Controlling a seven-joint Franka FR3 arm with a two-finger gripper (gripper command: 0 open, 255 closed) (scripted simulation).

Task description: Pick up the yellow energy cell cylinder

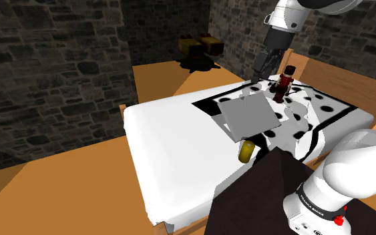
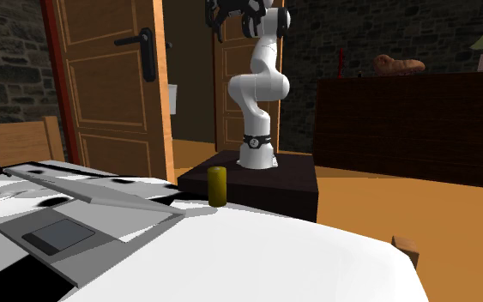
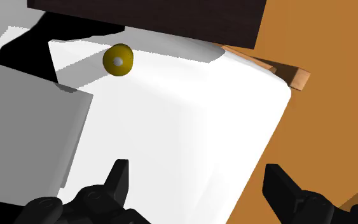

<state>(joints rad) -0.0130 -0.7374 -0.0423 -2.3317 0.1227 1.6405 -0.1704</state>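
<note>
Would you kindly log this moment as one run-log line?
stage: pre-grasp | black gripper: open, empty | yellow upright cylinder: on white bed, by dark stand, unheld

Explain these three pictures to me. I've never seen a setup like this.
It is a simulated white robot arm standing on a dark box beside a white bed-like surface. One picture looks down from beside the arm, one looks across the surface at it, and one comes from a camera on its hand. On the surface are a yellow cylinder near the box, a grey laptop-like slab and a small red figure. The black gripper hangs above, open and holding nothing.
</note>
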